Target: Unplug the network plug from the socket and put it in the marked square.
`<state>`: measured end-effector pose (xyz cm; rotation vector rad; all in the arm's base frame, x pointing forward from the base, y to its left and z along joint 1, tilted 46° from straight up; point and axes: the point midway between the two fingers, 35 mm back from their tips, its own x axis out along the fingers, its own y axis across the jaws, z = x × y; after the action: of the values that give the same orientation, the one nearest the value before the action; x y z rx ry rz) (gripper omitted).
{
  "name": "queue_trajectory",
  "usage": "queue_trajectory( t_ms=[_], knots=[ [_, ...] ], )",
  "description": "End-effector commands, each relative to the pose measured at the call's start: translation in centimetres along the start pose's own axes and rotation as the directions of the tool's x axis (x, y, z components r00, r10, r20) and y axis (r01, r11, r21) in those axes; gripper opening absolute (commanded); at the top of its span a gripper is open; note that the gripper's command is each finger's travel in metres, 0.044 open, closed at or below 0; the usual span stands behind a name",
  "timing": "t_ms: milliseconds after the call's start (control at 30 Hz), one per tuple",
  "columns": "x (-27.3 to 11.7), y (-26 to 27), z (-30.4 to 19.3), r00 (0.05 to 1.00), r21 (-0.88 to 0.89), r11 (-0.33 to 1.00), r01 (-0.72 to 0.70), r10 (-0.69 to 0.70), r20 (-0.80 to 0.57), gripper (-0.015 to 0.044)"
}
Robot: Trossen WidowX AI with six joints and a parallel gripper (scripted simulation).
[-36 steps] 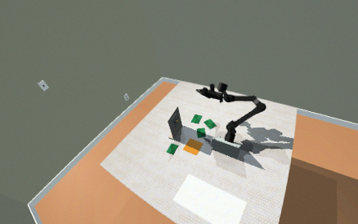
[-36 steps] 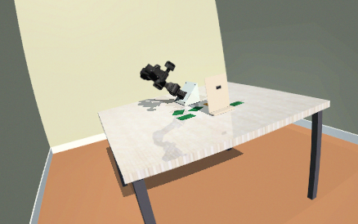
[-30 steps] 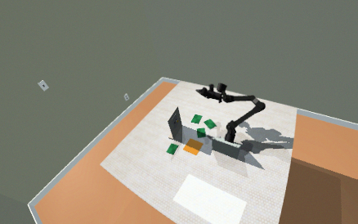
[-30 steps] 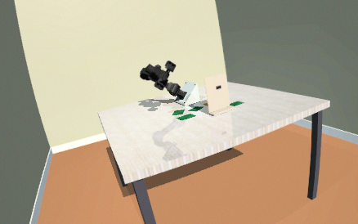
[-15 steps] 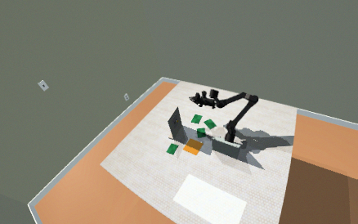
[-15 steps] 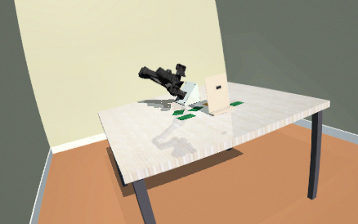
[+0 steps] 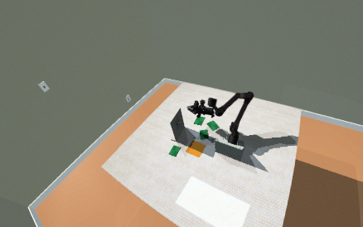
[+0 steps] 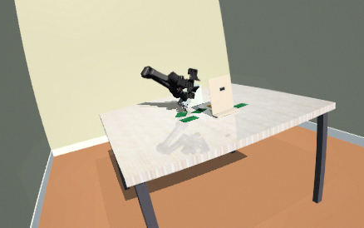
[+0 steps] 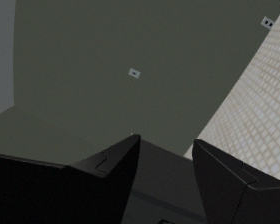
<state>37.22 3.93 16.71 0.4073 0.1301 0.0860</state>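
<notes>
The upright panel (image 7: 176, 125) (image 8: 221, 100) stands on the table, its arm-side face dark in the top view. A tiny yellowish spot on that face appears to be the plug (image 7: 179, 123) at the socket; its tab is too small to make out. In the exterior view the panel's far face shows a dark opening. The orange marked square (image 7: 196, 148) lies on the table in front of the panel, partly in shadow. My gripper (image 7: 191, 108) (image 8: 196, 92) (image 9: 166, 144) is partly open and empty, raised on the arm's side of the panel and near its top height. A dark surface shows beyond the fingers in the wrist view.
Several green patches (image 7: 174, 151) (image 8: 189, 119) lie around the panel. A grey block-like upright (image 7: 229, 149) stands by the arm's base. A white rectangle (image 7: 212, 202) lies near the table's edge. Wall outlets (image 7: 44, 86) (image 9: 134, 73) are far off.
</notes>
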Motion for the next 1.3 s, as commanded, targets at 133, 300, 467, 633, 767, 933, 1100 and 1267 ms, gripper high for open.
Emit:
queue_trajectory(
  t_ms=[133, 300, 467, 633, 767, 933, 1100, 1267],
  knots=[
    [0.2, -0.5, -3.9, 0.999, 0.098, 0.995, 0.001, 0.004, -0.049, 0.0156],
    [-0.1, -0.8, -6.2, 0.997, 0.16, 0.987, 0.003, 0.009, -0.076, 0.0156],
    [-0.6, -1.0, -8.4, 0.995, 0.221, 0.975, 0.008, 0.015, -0.103, 0.0156],
    [-1.3, -1.2, -10.4, 0.991, 0.28, 0.96, 0.016, 0.021, -0.131, 0.0156],
    [-1.9, -1.4, -11.8, 0.988, 0.325, 0.945, 0.025, 0.026, -0.152, 0.0156],
    [-2.4, -1.5, -12.7, 0.986, 0.353, 0.935, 0.032, 0.029, -0.166, 0.0156],
    [-1.7, -1.5, -12.7, 0.986, 0.353, 0.935, 0.032, 0.029, -0.166, 0.0156],
    [-1.0, -1.5, -12.6, 0.986, 0.353, 0.935, 0.032, 0.029, -0.165, 0.0156]
  ],
)
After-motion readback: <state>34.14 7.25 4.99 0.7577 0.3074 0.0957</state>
